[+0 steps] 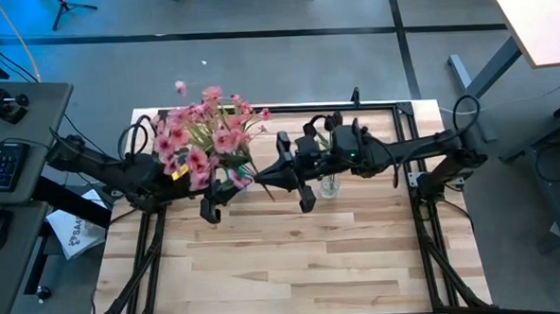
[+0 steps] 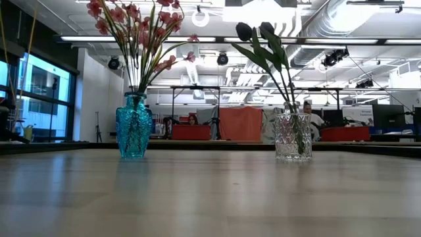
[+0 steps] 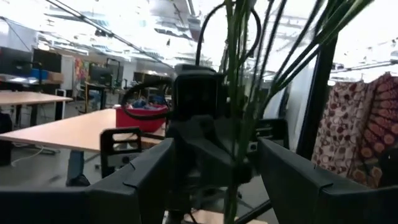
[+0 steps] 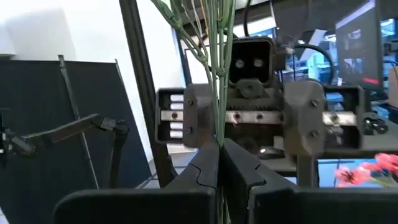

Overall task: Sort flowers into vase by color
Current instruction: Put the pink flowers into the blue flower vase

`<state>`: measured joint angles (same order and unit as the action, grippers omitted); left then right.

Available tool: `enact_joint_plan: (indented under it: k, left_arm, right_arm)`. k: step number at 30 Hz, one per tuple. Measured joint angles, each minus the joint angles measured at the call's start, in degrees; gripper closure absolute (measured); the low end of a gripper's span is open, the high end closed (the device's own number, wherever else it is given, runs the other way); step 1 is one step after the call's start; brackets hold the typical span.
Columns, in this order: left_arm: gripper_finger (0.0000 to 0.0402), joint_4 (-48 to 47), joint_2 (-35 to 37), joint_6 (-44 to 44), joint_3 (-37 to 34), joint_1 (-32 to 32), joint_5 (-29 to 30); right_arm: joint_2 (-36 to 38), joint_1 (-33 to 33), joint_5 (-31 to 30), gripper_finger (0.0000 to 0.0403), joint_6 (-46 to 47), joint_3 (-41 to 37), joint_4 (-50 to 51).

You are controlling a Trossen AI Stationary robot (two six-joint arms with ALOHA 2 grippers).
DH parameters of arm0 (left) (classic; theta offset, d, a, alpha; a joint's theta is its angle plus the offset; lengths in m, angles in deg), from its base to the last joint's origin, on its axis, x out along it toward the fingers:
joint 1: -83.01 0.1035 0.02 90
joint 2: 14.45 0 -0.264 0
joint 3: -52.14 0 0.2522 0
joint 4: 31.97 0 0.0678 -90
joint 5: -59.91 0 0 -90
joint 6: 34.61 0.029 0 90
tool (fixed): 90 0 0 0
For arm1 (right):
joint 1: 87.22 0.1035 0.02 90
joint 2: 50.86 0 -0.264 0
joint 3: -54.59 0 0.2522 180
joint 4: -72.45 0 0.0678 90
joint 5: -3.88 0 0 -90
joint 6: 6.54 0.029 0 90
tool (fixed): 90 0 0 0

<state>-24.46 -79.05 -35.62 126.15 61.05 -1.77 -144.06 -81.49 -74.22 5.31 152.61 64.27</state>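
**Two vases filled, both arms poised at the pink bouquet**

On the left of the wooden table [image 1: 294,260], the left arm reaches in toward the bunch of pink flowers [image 1: 199,137]. The left pincer [image 3: 214,180] stands partly open, with green stems [image 3: 239,93] rising between its two dark fingers [image 3: 134,186] without being clamped. From table level, the pink flowers stand upright in a blue glass vase [image 2: 133,125], their blossoms fanning out above its neck.

Just to the right of the bouquet, the right pincer [image 4: 221,165] is fully closed. In the right wrist view its fingers [image 4: 202,171] meet at a thin bundle of green stems, which run up past them; whether the stems are actually pinched between the fingers cannot be told. Directly opposite it sits the body of the left pincer, facing it from close by.

Further right, under the right arm, a clear cut-glass vase [image 2: 293,137] holds the near-black tulips [image 2: 253,29] with their long green leaves, leaning slightly to the left. The two vases stand well apart on the table.
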Motion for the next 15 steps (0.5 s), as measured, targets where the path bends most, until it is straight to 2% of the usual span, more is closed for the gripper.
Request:
enact_joint_plan:
  k: [10,15]
  left_arm:
    - [0.0190,1.65,-1.48,-0.44,0.00,0.24,-2.30]
    - [0.0225,0.62,-1.18,-0.44,0.00,0.24,-2.05]
  right_arm:
    - [-2.48,-0.12,0.46,0.0403,0.75,0.94,1.92]
    - [-2.51,-0.43,0.33,0.0403,0.26,0.94,2.57]
